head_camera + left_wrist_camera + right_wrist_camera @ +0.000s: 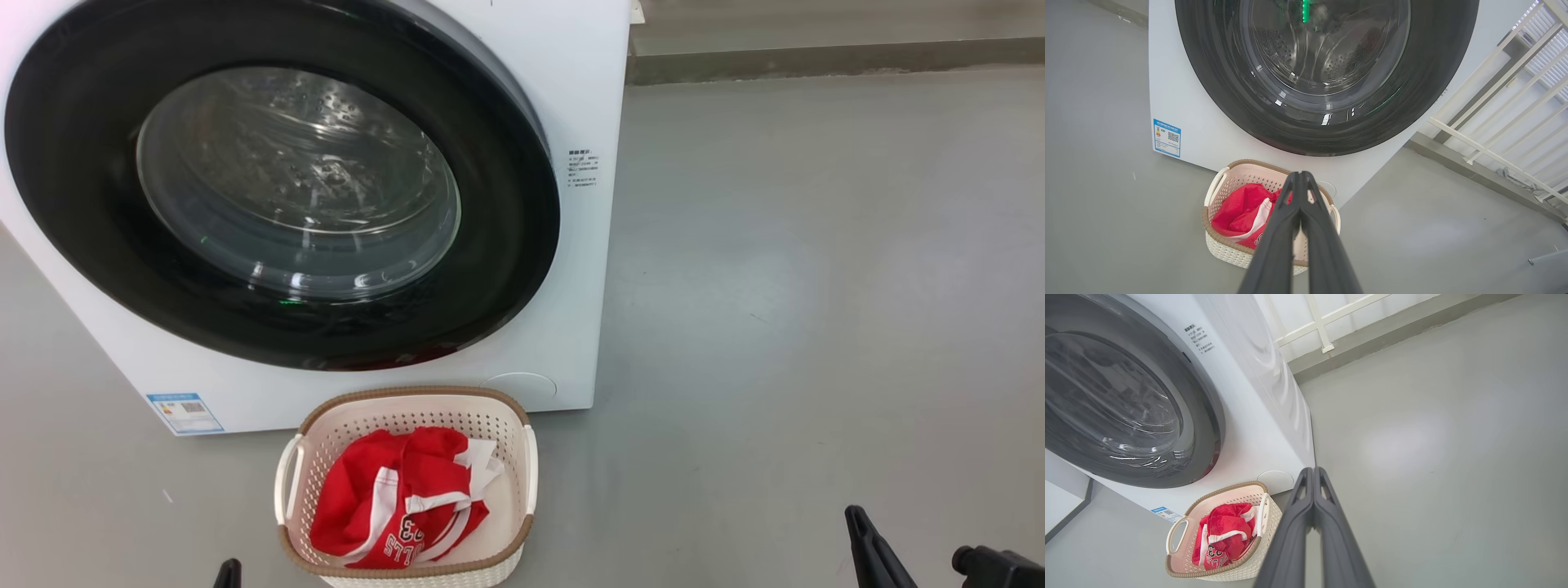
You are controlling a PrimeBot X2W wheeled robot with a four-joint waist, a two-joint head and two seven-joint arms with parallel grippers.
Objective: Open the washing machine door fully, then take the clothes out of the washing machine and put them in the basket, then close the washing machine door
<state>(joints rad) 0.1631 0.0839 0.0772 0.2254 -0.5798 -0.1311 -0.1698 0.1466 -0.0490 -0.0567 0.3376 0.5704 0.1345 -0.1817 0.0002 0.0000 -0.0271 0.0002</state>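
Observation:
The white washing machine (pixel 571 98) stands at the upper left with its round black-rimmed door (pixel 282 188) flat against the front. Through the glass only the bare drum shows. In front of it sits the cream basket (pixel 527 469) holding red clothes (pixel 400 498) with white trim. My left gripper (pixel 1300 175) is shut, empty, held back from the basket (pixel 1216 241); its tip (pixel 230 565) pokes in at the bottom edge. My right gripper (pixel 1312 471) is shut and empty over bare floor right of the basket (pixel 1224 569); it shows low right (pixel 856 516) in the head view.
Grey floor (pixel 816 286) spreads wide to the right of the machine. A low grey kerb (pixel 833 61) runs along the back, with a white railing (pixel 1506 106) behind it. A blue label (pixel 184 412) marks the machine's lower left corner.

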